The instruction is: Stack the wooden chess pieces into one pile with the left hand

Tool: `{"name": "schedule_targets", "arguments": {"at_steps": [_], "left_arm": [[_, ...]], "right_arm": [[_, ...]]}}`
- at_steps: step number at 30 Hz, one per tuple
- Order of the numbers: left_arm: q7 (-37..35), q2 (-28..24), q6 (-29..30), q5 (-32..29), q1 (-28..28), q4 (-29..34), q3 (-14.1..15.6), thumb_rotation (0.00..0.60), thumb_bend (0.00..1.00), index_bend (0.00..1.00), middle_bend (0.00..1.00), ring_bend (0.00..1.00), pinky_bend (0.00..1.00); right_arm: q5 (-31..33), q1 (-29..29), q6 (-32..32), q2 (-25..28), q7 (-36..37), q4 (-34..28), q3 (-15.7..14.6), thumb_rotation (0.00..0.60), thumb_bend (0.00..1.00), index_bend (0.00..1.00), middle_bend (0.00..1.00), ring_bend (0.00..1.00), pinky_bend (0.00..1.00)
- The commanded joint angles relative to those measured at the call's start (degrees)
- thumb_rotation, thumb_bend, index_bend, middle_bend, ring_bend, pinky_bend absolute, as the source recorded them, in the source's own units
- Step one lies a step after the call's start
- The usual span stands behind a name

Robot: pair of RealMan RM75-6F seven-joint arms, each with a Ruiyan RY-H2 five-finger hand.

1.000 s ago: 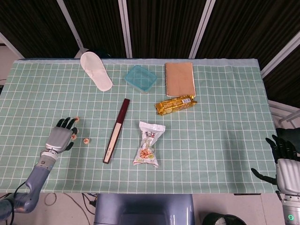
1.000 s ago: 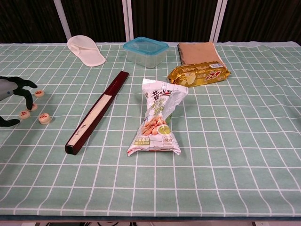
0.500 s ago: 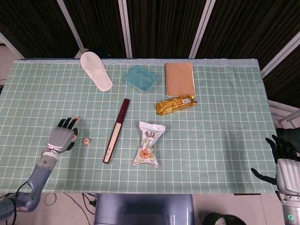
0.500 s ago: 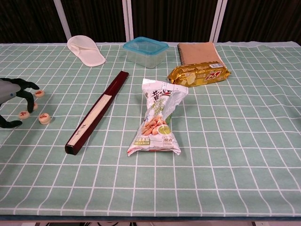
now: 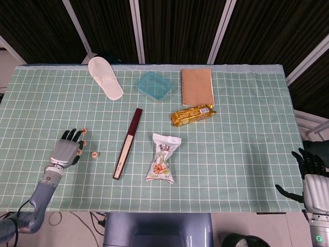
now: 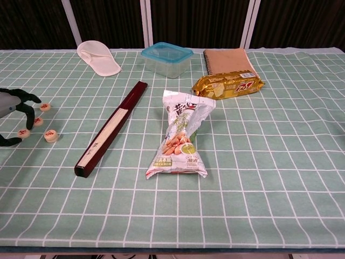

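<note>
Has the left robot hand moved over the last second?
Yes, slightly: in the chest view the left robot hand has slid left, away from the folded fan, toward the frame edge.

Four chess pieces [image 6: 50, 135] are being kept at the table's [image 5: 247, 154] left side, beside the left hand [image 5: 66, 150]. A folded fan [image 5: 127, 143] is lying right of them, a snack bag [image 5: 163, 158] further right. Behind, a slipper [image 5: 105, 77], container [image 5: 154, 86], notebook [image 5: 197, 86] and biscuit pack [image 5: 192, 115] are being ranged.
</note>
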State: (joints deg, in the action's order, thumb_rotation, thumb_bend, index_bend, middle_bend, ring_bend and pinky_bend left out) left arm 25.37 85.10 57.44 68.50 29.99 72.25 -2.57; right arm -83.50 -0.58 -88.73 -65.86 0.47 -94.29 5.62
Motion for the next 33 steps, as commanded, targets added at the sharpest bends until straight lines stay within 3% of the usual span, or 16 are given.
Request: {"name": "schedule_targets", "arguments": {"at_steps": [1, 23, 33], "left_arm": [[0.1, 0.0, 0.1, 0.0, -0.1, 0.0, 0.0, 0.6, 0.31, 0.48, 0.1, 0.0, 0.1], [1.6, 0.1, 0.5, -0.1, -0.2, 0.6, 0.0, 0.6, 0.32, 0.5, 0.11, 0.0, 0.1], [1.5, -1.8, 2.8, 2.6, -0.2, 5.8, -0.2, 0.6, 0.32, 0.5, 0.11, 0.0, 0.1]], "right_arm": [[0.0, 0.0, 0.0, 0.0, 0.0, 0.0, 0.0, 0.6, 0.2, 0.11, 0.07, 0.06, 0.0], [0.5, 0.1, 0.2, 0.1, 0.1, -0.3, 0.1, 0.6, 0.2, 0.11, 0.07, 0.06, 0.0], [0.6, 0.1, 0.1, 0.1, 0.2, -0.3, 0.2, 0.6, 0.2, 0.11, 0.07, 0.06, 0.0]]}}
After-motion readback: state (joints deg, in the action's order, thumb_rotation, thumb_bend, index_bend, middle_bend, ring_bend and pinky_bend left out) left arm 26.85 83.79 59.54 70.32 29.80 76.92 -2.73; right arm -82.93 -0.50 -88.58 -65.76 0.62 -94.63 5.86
